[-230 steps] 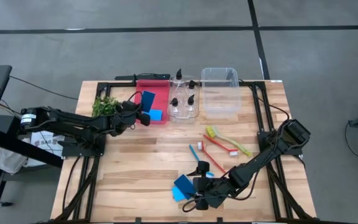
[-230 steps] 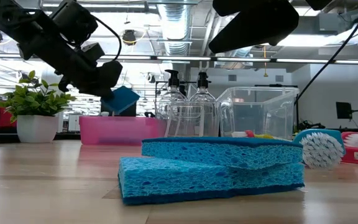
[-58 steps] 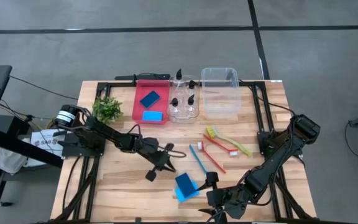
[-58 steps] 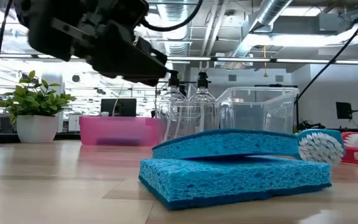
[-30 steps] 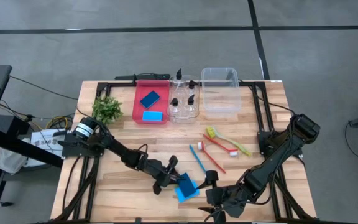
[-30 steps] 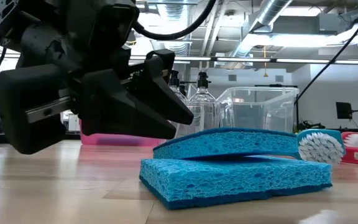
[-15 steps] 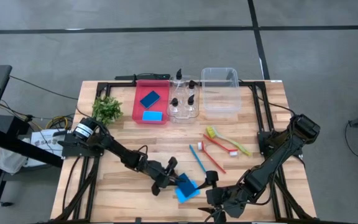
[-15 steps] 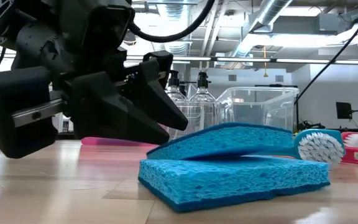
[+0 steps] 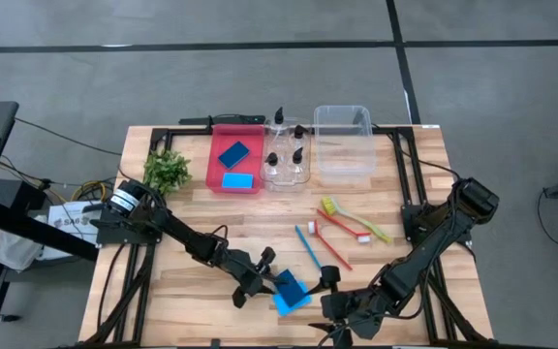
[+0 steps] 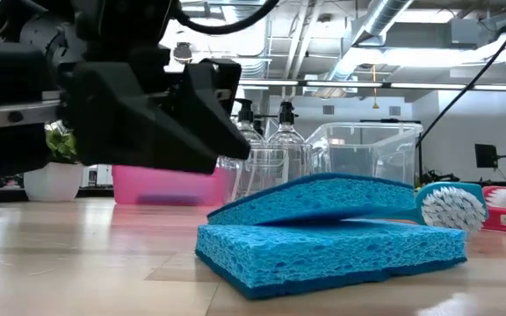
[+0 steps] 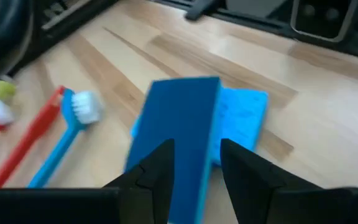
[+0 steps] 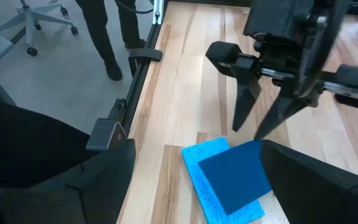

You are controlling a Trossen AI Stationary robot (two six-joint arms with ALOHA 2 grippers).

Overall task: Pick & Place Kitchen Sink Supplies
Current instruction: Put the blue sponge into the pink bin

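Now the dark sponge (image 9: pixel 290 284) lies tilted on the light sponge (image 10: pixel 332 254), far from the red bin (image 9: pixel 215 167). The left gripper (image 9: pixel 267 274) reaches for its edge. The right gripper (image 9: pixel 329 308) waits nearby, fingers apart. Two sponges already sit in the red bin; the brushes (image 9: pixel 342 229) are left.

Left arm (image 9: pixel 177 236): dark, slim jointed links; white-and-silver ring at base joint.
Left gripper (image 12: pixel 261 127): two black, tapering, pointed fingers.
Right arm (image 9: pixel 434 242): dark, boxy shoulder housing; black cable loops alongside.
Right gripper (image 9: pixel 337 327): black.
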